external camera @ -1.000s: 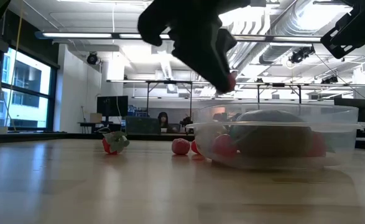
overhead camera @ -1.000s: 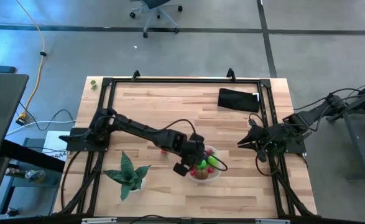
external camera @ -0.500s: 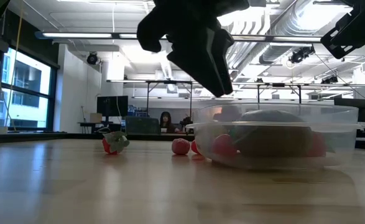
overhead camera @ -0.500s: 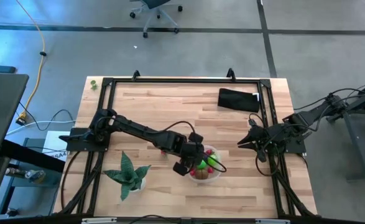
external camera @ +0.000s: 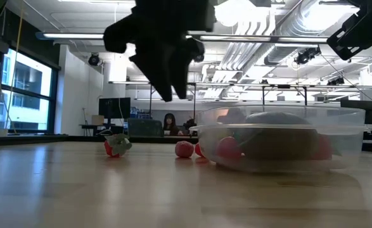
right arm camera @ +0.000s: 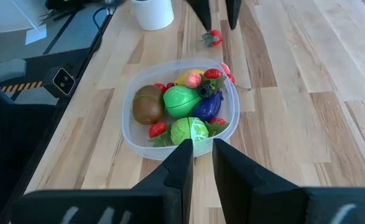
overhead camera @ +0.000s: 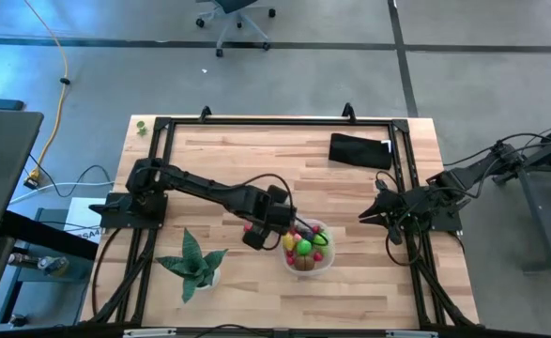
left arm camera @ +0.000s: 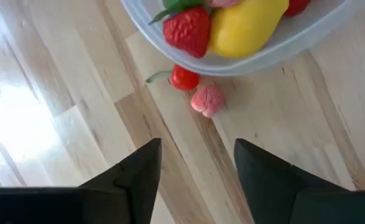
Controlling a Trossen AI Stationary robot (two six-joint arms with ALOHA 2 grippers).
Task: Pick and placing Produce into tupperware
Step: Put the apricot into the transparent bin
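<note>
The clear round tupperware (overhead camera: 310,268) (right arm camera: 131,132) sits near the table's near edge. It holds brown, yellow, bright green, purple and small red produce. Just outside its wall a red cherry piece (left arm camera: 184,78) and a pink berry (left arm camera: 208,99) lie on the wood, and a red strawberry with green leaves (external camera: 115,145) (right arm camera: 214,38) lies farther left. My left gripper (overhead camera: 254,234) (left arm camera: 198,149) hovers open and empty above the table, left of the tupperware (left arm camera: 306,31). My right gripper (overhead camera: 364,218) (right arm camera: 204,155) waits, shut, at the right side, pointing at the container.
A green spiky potted plant (overhead camera: 196,263) stands left of the tupperware, close to the near edge. A black pouch (overhead camera: 359,150) lies toward the far right corner. Bare wood spreads across the far and middle table. A person sits in the room beyond (external camera: 167,120).
My left gripper was over the tupperware with a small red piece at its fingertips. That piece is gone from the fingers. The gripper has since moved away from the container toward the table's left and now hangs above the bare wood beside it.
</note>
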